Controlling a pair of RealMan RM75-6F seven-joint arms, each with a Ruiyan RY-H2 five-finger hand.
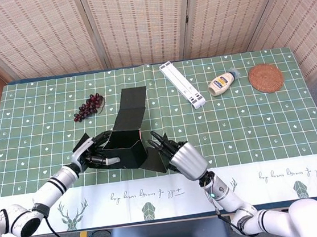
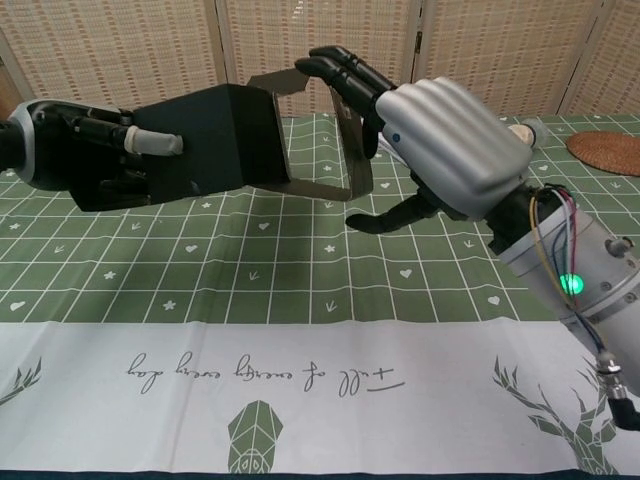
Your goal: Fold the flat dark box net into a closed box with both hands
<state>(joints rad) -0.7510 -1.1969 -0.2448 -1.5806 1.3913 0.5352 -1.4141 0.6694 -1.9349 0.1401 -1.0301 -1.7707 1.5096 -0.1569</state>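
Note:
The dark box (image 1: 127, 152) is partly folded, held above the table near its front edge, with a long flap (image 1: 132, 106) stretching away behind it. My left hand (image 1: 94, 156) grips the box's left side; in the chest view this left hand (image 2: 95, 160) has its thumb laid across the dark wall (image 2: 215, 145). My right hand (image 1: 180, 157) is at the box's right side. Its fingers (image 2: 345, 75) reach over the top of the right side flap (image 2: 360, 165) and press its outer part nearly upright. The thumb hangs below, apart from the flap. The box's inside is hidden.
A bunch of dark grapes (image 1: 88, 106) lies behind the left hand. A long white holder (image 1: 182, 84), a mayonnaise bottle (image 1: 223, 82) and a round woven coaster (image 1: 265, 77) sit at the back right. Folding screens stand behind the table.

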